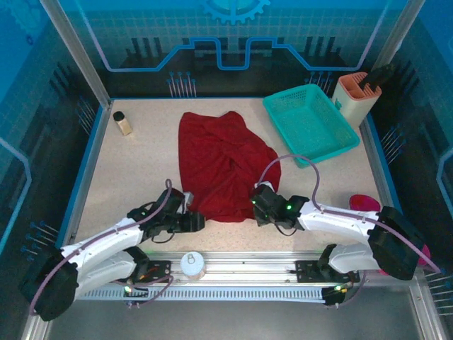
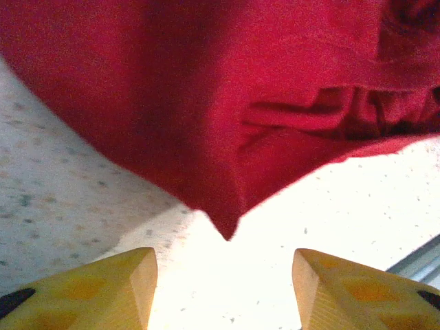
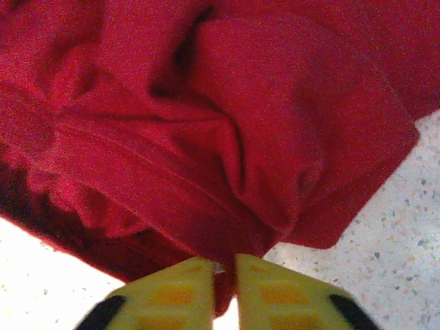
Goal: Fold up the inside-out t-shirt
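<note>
Red t-shirt (image 1: 223,166) lies bunched at table (image 1: 138,177) centre, near hem toward arms; teal basket (image 1: 311,124) far right. Left gripper (image 2: 223,268) at near-left corner: jaws wide, nothing between, cloth tip just beyond. Right gripper (image 3: 225,268) at near-right hem: jaws narrow, pinching fold. Step judged: spreading flat before folding. Next move calls for grip on both hem corners, pull apart, smooth wrinkles.

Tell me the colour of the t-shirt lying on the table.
The t-shirt is plain dark red. The top external view shows it best.
</note>
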`<state>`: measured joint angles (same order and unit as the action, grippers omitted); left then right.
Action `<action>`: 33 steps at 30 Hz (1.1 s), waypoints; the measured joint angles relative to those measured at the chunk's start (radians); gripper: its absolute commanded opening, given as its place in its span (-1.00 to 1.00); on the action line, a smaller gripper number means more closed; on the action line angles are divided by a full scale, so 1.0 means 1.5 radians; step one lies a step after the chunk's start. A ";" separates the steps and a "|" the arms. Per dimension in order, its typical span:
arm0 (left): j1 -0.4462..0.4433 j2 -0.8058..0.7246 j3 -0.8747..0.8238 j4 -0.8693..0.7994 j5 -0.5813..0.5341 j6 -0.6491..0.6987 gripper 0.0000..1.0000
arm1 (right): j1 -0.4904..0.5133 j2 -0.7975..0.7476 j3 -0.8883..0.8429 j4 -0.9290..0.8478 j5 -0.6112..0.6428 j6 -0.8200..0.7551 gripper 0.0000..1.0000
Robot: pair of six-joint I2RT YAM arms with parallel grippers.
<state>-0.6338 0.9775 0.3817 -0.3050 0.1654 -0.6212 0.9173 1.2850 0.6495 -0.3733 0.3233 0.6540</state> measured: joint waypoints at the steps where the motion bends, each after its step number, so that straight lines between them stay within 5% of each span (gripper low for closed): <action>1: -0.012 0.010 0.011 -0.002 -0.003 0.003 0.20 | 0.000 0.003 0.005 0.000 0.000 -0.002 -0.40; 4: -0.047 0.056 0.057 -0.003 -0.029 0.016 0.22 | 0.002 0.026 0.026 0.000 0.006 -0.004 -0.15; 11: -0.089 0.187 0.156 -0.024 -0.133 0.037 0.23 | 0.017 0.127 0.081 -0.026 0.062 0.004 -0.12; 16: -0.096 0.236 0.162 -0.028 -0.175 0.049 0.21 | 0.026 0.174 0.117 -0.071 0.116 0.034 -0.65; 22: -0.120 0.270 0.162 -0.028 -0.194 0.055 0.19 | 0.026 0.171 0.118 -0.096 0.143 0.060 -1.00; 27: -0.126 0.275 0.163 -0.038 -0.230 0.051 -0.17 | 0.025 0.123 0.116 -0.093 0.123 0.051 -1.00; 33: -0.126 0.268 0.163 -0.055 -0.269 0.054 -0.21 | 0.020 -0.003 0.112 -0.033 0.044 0.026 -1.00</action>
<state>-0.8223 1.3788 0.6254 -0.3870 -0.2379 -0.5404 0.9474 1.2808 0.8173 -0.4221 0.3889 0.6937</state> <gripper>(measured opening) 0.392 0.064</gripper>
